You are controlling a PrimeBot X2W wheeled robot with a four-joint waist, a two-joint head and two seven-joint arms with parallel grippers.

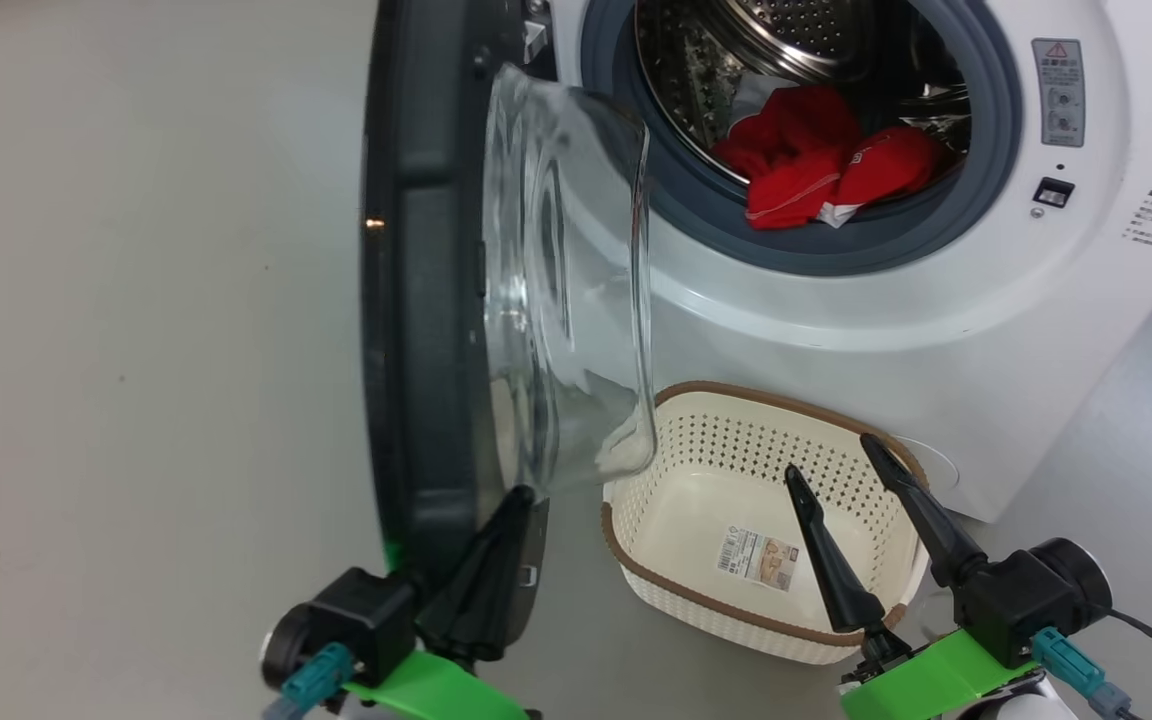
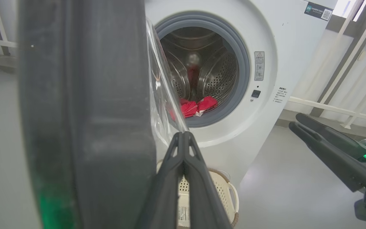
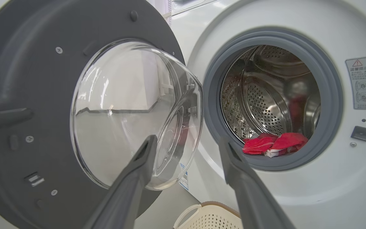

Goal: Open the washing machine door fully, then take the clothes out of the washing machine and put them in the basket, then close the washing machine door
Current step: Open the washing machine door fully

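Standing wide open from the washing machine (image 1: 936,330), the washing machine door (image 1: 426,300) shows edge-on in the head view, its clear glass bowl (image 1: 576,300) bulging toward the opening. The door's dark inner face lies just to the left of the left jaws. Their two fingers (image 2: 202,190) are pressed together at the tips with nothing between them. The tips sit at the door's lower rim, right beside the foot of the bowl; whether they touch either one cannot be told.

Beyond those tips and past the bowl, the clothes (image 1: 806,160) lie in a red heap with a white scrap at the front of the steel drum (image 1: 786,30), resting against the grey rubber ring (image 1: 994,130).

The right jaws are spread wide and hold nothing. Their fingers (image 1: 831,570) hang over the basket (image 1: 726,440), which stands on the floor (image 1: 136,350) below them, close against the foot of the machine. A paper label (image 1: 761,558) lies on the basket's bottom, just left of the nearer right finger.

From the right wrist, the clothes lie ahead of the right jaws and a little to the right of the right-hand fingertip. The bowl sits behind the left-hand finger.
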